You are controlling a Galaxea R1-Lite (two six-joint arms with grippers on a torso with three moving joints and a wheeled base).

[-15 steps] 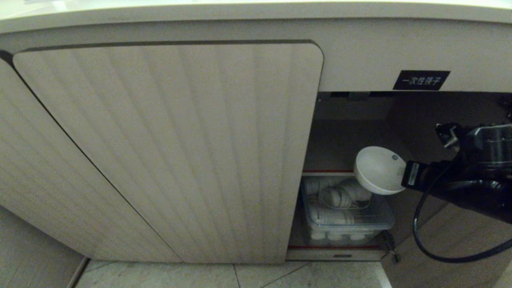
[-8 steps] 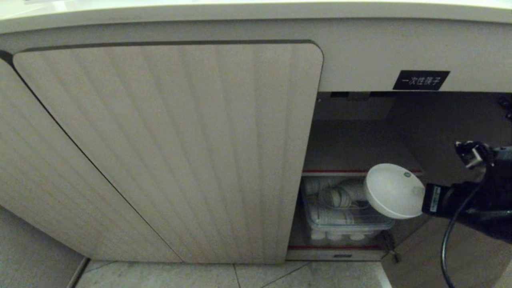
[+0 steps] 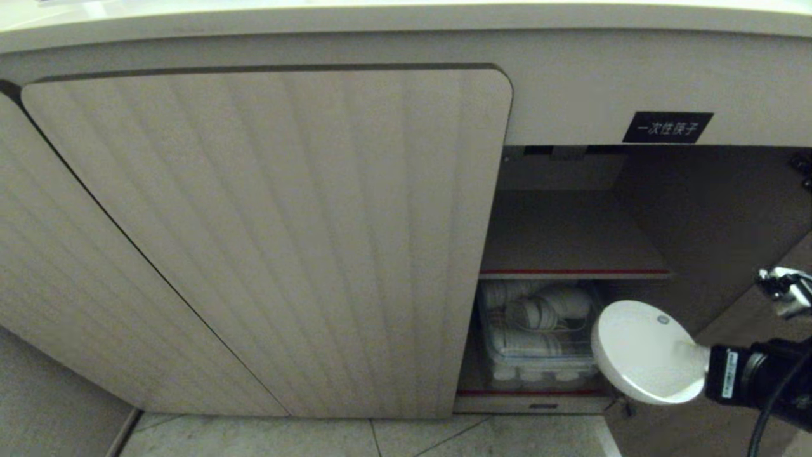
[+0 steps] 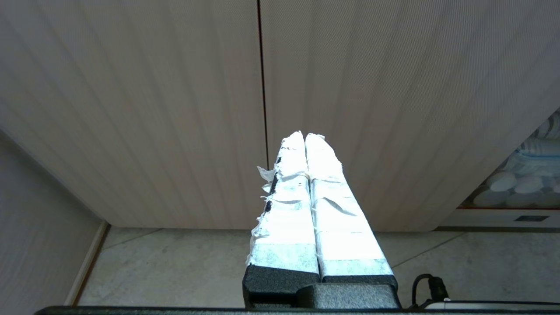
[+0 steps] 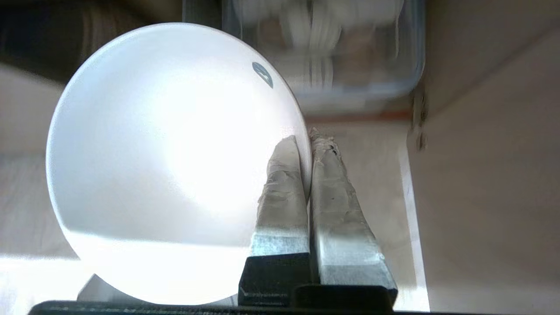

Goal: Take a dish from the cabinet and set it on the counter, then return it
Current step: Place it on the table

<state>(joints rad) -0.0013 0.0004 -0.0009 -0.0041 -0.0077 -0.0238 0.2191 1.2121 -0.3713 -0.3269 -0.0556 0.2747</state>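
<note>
plain white dish (image 3: 641, 352), beige ribbed cabinet (image 3: 273, 241), black label (image 3: 667, 127), red-edged shelf (image 3: 571, 273).

My right end effector (image 5: 306, 140) has two tapered fingers (image 5: 334, 197) wrapped in creased whitish tape over black bases. My right arm (image 3: 761, 381) is black, with a white label and a looping black cable. My left end effector (image 4: 305, 136) wears the same frayed tape.
</note>
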